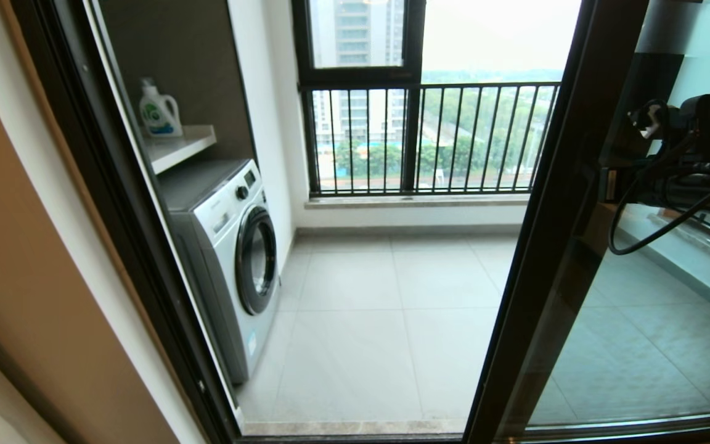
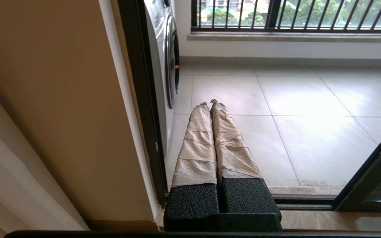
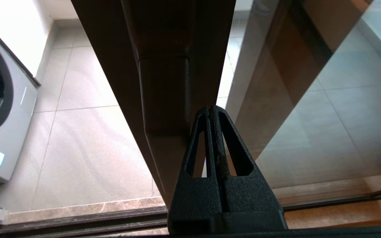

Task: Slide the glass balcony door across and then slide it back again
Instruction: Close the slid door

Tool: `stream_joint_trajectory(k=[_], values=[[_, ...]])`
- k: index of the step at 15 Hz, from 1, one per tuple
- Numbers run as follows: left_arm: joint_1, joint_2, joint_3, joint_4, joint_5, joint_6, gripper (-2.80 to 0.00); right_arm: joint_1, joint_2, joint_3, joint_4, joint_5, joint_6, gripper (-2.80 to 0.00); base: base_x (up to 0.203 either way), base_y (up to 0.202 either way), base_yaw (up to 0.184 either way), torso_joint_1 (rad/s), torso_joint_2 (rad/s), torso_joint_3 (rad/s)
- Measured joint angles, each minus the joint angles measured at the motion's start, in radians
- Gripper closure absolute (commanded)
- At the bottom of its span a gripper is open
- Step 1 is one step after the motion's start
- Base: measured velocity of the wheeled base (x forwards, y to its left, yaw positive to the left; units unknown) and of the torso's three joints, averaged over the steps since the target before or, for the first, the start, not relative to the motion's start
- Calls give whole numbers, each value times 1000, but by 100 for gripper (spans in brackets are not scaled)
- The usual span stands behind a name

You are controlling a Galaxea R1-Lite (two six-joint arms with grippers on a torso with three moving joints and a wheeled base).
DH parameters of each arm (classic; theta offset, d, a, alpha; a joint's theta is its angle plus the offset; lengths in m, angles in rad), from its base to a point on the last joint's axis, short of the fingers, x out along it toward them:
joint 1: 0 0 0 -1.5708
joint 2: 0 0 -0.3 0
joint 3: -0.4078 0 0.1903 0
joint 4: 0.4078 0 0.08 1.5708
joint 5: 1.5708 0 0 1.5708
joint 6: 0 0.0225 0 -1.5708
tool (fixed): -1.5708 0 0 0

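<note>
The glass balcony door (image 1: 552, 246) stands slid over to the right, its dark frame crossing the head view and the doorway open on its left. In the right wrist view the door frame (image 3: 164, 49) and its black bar handle (image 3: 164, 96) fill the middle. My right gripper (image 3: 212, 107) is shut and empty, its tips close beside the handle's lower end on the glass side. The right arm (image 1: 675, 166) shows at the door's edge in the head view. My left gripper (image 2: 208, 103), with tape-wrapped fingers, is shut and empty, pointing over the balcony floor near the left jamb.
A washing machine (image 1: 232, 246) stands on the balcony's left, with a detergent bottle (image 1: 159, 111) on the shelf above it. The railed window (image 1: 429, 135) closes the far side. The dark left jamb (image 1: 114, 216) and the floor track (image 3: 78, 218) bound the opening.
</note>
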Motion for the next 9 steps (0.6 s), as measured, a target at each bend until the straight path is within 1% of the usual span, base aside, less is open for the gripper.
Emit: stream_joint_trajectory(k=[9], values=[[0,0,0,0,0,0,0,66,-1,1,-2,12,0,0,0,0,0,0,0,0]])
